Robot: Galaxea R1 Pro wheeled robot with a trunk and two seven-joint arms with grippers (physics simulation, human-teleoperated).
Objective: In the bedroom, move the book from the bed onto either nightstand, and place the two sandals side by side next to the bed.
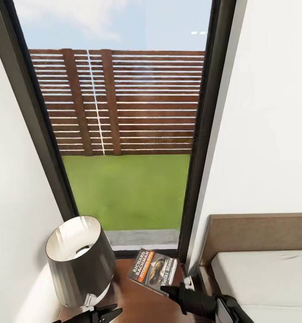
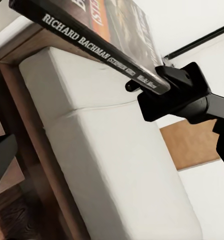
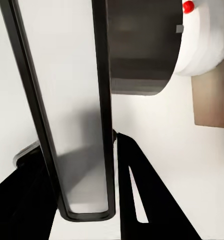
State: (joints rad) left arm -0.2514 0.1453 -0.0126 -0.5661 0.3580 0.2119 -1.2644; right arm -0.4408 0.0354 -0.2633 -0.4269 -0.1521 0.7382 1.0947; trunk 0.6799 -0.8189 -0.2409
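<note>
A tall dark-framed window (image 1: 124,134) looks out on a brown slatted fence (image 1: 119,101) and green grass (image 1: 126,190), with white walls on either side. Below it, the dark-brown nightstand (image 1: 137,303) carries a grey-shaded lamp (image 1: 81,258) beside the window frame. The right gripper (image 1: 171,289) pinches the book (image 1: 154,269) by its edge, holding it above the nightstand top; in the left wrist view the book (image 2: 99,40) appears clear of any surface, its spine reading "Richard Bachman". The bed (image 1: 263,273), with its light-grey mattress and brown headboard, stands just beside the nightstand. The left gripper (image 1: 103,313) hangs low by the lamp's base, fingers seemingly spread, though the view is poor.
</note>
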